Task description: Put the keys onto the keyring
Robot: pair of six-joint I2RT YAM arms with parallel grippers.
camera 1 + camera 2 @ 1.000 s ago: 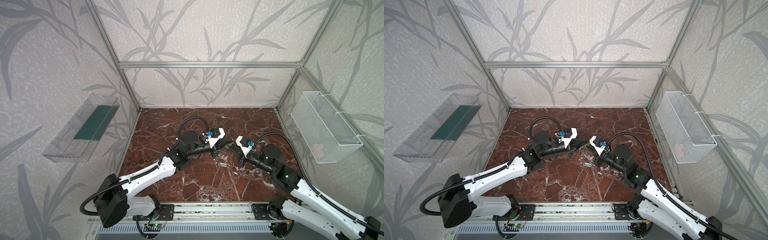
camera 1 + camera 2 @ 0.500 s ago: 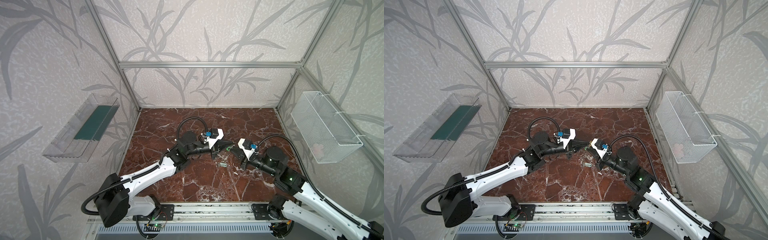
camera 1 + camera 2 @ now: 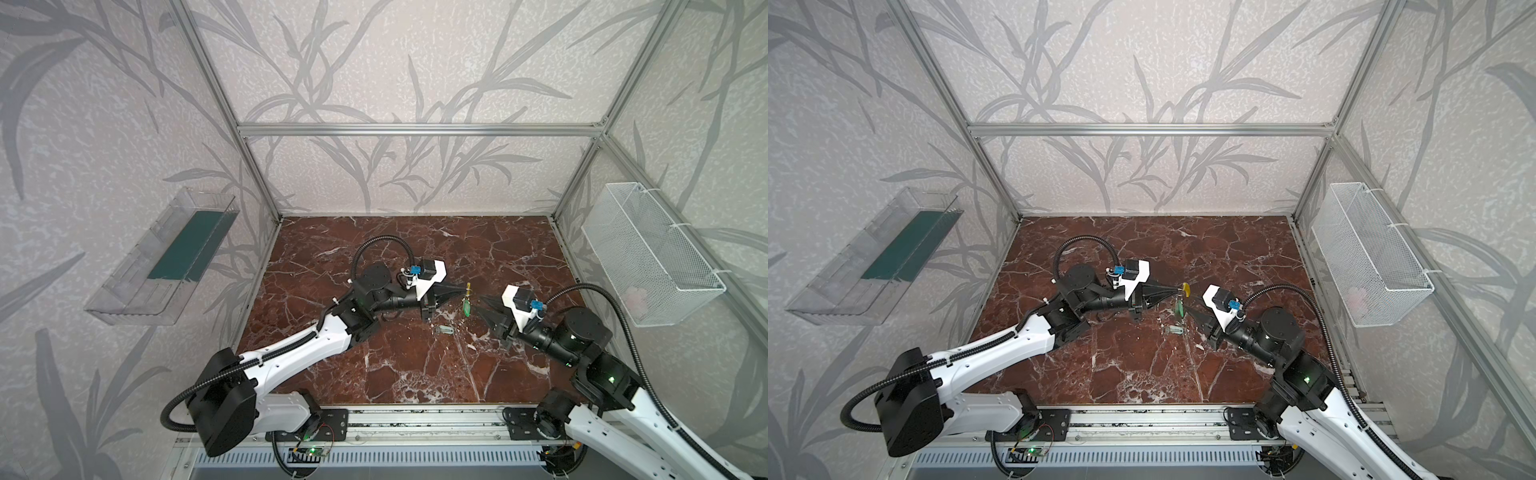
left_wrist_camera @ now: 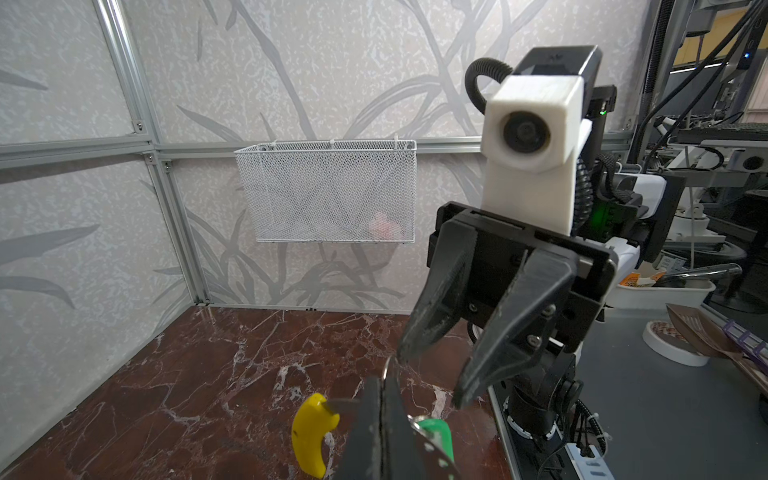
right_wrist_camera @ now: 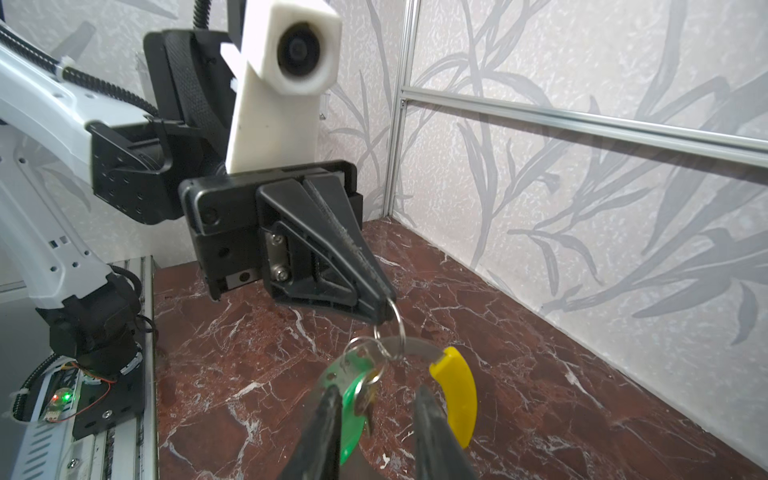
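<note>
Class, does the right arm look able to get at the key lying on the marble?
Probably yes: the loose key lies uncovered on the marble close to the open right gripper, nothing between them.

The left arm (image 3: 299,351) and right arm (image 3: 611,432) consist of white shell links joined by black cylindrical joints. A black ribbed hose (image 3: 382,238) loops to each wrist. A white block camera housing (image 4: 532,124) sits above the right gripper (image 4: 432,378), whose two black tapered fingers (image 4: 440,291) are fastened with silver screws (image 4: 532,340).
</note>
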